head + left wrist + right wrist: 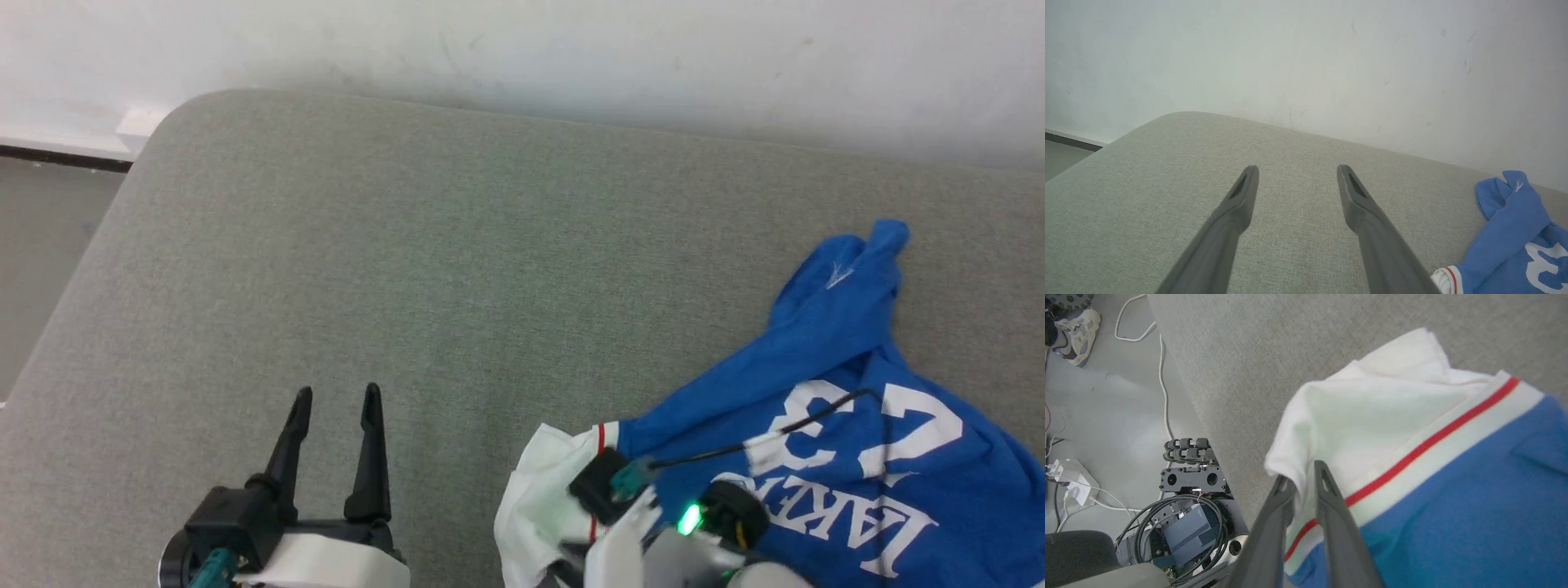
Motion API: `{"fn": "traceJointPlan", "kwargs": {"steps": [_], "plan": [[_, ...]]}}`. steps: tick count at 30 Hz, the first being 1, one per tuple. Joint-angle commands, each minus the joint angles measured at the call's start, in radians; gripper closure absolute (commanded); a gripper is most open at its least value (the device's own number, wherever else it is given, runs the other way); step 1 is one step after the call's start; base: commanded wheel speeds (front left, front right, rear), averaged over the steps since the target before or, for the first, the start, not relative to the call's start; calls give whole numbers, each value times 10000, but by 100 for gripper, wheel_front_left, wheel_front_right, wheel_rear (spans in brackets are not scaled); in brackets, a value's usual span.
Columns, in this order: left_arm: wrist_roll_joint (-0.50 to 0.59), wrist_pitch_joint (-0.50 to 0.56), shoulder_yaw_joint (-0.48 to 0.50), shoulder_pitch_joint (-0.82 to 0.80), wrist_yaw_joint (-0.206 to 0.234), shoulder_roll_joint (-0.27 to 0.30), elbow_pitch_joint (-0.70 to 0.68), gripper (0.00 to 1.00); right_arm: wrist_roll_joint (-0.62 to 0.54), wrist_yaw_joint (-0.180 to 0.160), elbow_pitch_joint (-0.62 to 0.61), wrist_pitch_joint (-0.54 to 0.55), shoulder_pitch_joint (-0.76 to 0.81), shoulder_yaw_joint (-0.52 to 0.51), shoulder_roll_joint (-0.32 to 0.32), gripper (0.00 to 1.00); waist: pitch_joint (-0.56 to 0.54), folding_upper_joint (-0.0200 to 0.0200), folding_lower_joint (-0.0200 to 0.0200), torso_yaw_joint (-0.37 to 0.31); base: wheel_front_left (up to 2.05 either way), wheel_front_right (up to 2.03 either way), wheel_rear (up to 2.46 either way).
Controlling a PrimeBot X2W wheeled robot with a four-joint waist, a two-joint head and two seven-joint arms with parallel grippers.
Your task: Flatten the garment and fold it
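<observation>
The garment (824, 425), a royal-blue shirt with white numbers and lettering, lies crumpled at the right of the grey cushioned surface (457, 269). Its white sleeve with a red stripe (1372, 428) shows in the right wrist view, where my right gripper (1301, 479) is opening at the sleeve's edge, cloth between the two dark fingers. In the head view that wrist sits over the sleeve (543, 490) at the bottom. My left gripper (336, 400) stands open at the lower left, fingers apart with nothing between them, well left of the garment (1515, 228).
A white wall (571, 57) runs behind the surface, whose rounded corner (175, 114) is at the back left. Below the surface's near edge the right wrist view shows floor with cables (1161, 375), a shoe (1079, 326) and electronic gear (1192, 522).
</observation>
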Motion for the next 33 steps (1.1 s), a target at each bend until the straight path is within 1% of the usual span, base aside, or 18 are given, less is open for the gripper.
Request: {"fn": "traceJointPlan", "kwargs": {"steps": [1,5,8,11,13,15,18,19,22,24,27,30,32,33], "plan": [[-51,-7,-40,88,74,-37,-15,0,-80,-9,-43,-291,-4,-220,-18,0,-24,0,1,29,0,0,0],[-80,71,-96,142,52,9,24,0,36,-9,-374,-1086,30,-1036,186,0,-284,0,1,-187,0,0,0],[-81,120,-65,136,52,100,-13,0,-81,-9,-906,-1872,11,-2149,414,0,-522,0,1,-429,0,0,0],[-31,153,-70,215,94,186,-131,0,-700,-9,-1617,-2919,152,-3547,626,0,-697,0,1,-732,0,0,0],[4,165,-96,274,97,242,-230,0,-1610,-9,-2174,-3784,344,-4474,683,0,-754,0,1,-946,0,0,0],[16,144,-110,340,79,288,-330,0,-2545,-9,-2661,-4551,773,-5302,723,0,-776,0,1,-1160,0,0,0],[16,92,-124,486,52,341,-446,0,-3300,-9,-3280,-5582,1804,-6729,843,0,-764,0,1,-1490,0,0,0],[4,67,-110,549,39,367,-481,0,-3348,-9,-3449,-5905,2183,-7166,863,0,-741,0,1,-1603,0,0,0],[36,-4,-121,779,22,444,-537,0,-2821,-9,-3602,-6891,3312,-8321,875,0,-661,0,1,-1947,0,0,0],[110,-29,-164,890,19,510,-537,0,-2445,-9,-3449,-7371,3926,-8756,877,0,-573,0,1,-2163,0,0,0],[209,-35,-223,904,15,572,-571,0,-1934,-9,-3122,-7880,4404,-9016,878,0,-466,0,1,-2488,0,0,0],[361,149,-362,540,-73,646,-744,0,-1770,-9,-2986,-8196,4408,-9034,879,0,-301,0,1,-2742,0,0,0],[520,475,-587,-40,-284,720,-892,0,-1749,-9,-2966,-8301,4244,-9082,879,0,-153,0,1,-2828,0,0,0],[520,475,-587,-40,-284,720,-892,0,-1749,-9,-2966,-8301,4244,-9082,879,0,-153,0,1,-2828,0,0,0]]}}
